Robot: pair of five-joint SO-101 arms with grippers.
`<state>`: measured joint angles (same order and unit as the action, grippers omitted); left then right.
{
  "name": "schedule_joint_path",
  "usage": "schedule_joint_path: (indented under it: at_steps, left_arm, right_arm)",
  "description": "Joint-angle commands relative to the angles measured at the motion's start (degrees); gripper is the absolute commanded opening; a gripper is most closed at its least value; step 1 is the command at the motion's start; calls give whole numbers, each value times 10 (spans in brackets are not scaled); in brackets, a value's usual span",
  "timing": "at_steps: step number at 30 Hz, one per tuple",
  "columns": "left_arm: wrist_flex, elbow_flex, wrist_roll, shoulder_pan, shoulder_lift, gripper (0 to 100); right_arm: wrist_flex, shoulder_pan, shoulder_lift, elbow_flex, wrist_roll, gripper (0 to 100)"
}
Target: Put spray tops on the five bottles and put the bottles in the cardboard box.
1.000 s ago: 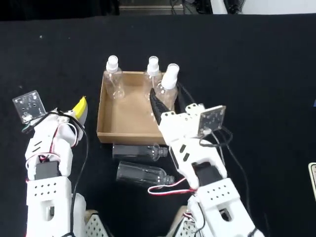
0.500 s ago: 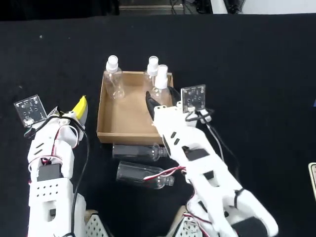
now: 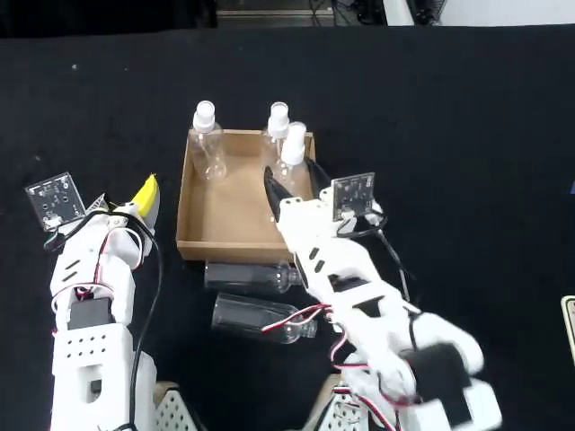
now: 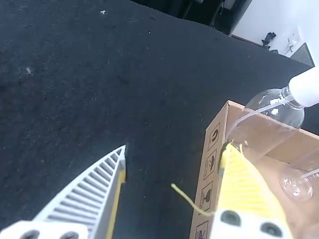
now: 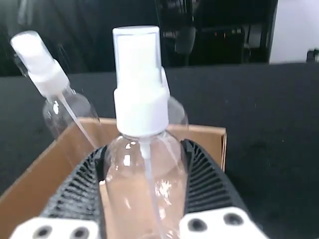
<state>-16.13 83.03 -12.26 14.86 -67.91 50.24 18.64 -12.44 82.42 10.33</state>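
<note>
Capped bottle [image 3: 293,151]: clamped upright by right gripper [image 5: 144,147] above box [image 3: 229,248] rear right, presumably for lowering beside stowed bottles [image 3: 207,144]. Left gripper [image 4: 174,149]: parted, parked beside box. Bare bottles [image 3: 252,276]: laid before box, tops awaited.

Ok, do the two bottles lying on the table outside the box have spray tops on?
No: the bottle by the box and the other bottle both end in bare necks.

Robotics lab: white robot arms [image 3: 90,296] on a black-draped table [image 3: 467,108], cables [image 3: 355,11] behind.
</note>
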Motion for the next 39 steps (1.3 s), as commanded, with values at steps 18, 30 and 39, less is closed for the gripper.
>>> schedule_joint_path:
  at_steps: [18, 30, 39]
  left_arm:
    - [11, -5, 1, 6, -7, 284]
    - [11, -5, 1, 6, -7, 284]
    - [11, -5, 1, 6, -7, 284]
  right_arm:
    - [83, -8, 121, -78, 3, 11]
    - [91, -11, 126, -90, 1, 11]
    - [167, -10, 127, -60, -36, 10]
